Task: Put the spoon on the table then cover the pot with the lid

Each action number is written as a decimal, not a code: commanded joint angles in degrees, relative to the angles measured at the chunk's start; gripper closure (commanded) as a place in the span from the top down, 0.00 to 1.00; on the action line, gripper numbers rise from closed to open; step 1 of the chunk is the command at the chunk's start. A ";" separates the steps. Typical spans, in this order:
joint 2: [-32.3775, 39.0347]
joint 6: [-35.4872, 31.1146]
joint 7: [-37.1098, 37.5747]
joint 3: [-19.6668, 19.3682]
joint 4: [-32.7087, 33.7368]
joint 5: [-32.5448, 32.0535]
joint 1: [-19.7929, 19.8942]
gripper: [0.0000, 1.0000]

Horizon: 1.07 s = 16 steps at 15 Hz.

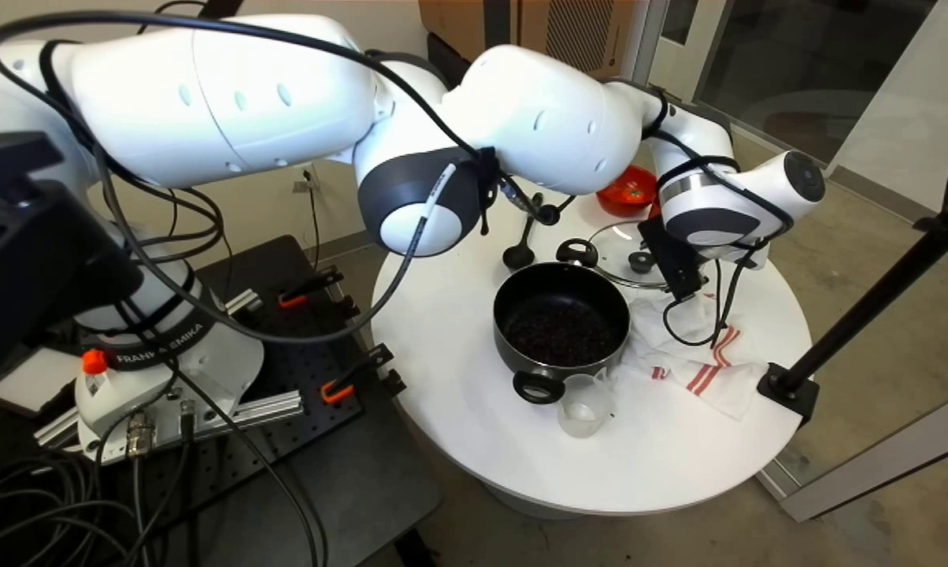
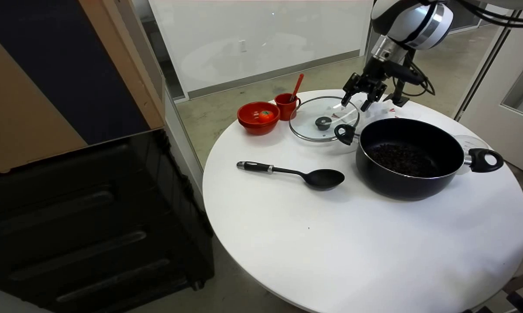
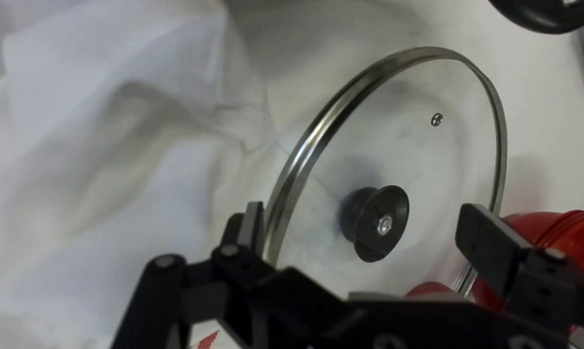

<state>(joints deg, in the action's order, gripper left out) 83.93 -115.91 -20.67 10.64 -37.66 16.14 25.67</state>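
Observation:
The black spoon (image 2: pixel 324 179) lies flat on the white table (image 2: pixel 331 252), its handle pointing away from the pot (image 2: pixel 411 187). Uncovered, the pot holds a layer of dark bits. Beside it, the clear glass lid (image 2: pixel 307 119) rests at a tilt, with its dark knob (image 3: pixel 377 220). My gripper (image 3: pixel 365 228) is open at the lid's far side, fingers angled down. In the wrist view the knob appears between the spread fingers (image 3: pixel 486 237), gripped by neither. In an exterior view the wrist (image 1: pixel 714 209) hides the fingers.
Near the lid stand red bowls (image 2: pixel 257 127) holding a small tomato (image 2: pixel 266 116), and a red mug (image 2: pixel 284 106) with a red handle sticking out. A white striped cloth (image 1: pixel 706 374) lies beside pot and lid. A clear measuring cup (image 1: pixel 580 409) touches or nearly touches the pot's handle (image 1: pixel 538 386).

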 commanded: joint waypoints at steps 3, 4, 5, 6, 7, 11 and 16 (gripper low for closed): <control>-0.04 4.18 1.10 0.50 2.51 2.38 -0.28 1.00; -0.06 4.16 1.13 0.44 2.34 2.61 -0.20 1.00; -0.06 3.63 0.96 0.45 1.93 3.01 0.01 1.00; -0.04 3.25 0.79 0.44 1.61 3.26 0.18 1.00; -0.04 2.63 0.83 0.17 1.02 3.38 0.33 1.00; 0.11 1.49 1.21 -1.02 -0.83 3.20 0.95 1.00; 0.27 0.03 1.61 -1.80 -1.81 3.05 1.20 1.00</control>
<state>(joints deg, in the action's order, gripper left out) 84.20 -114.49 -19.99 9.43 -38.97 18.00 27.07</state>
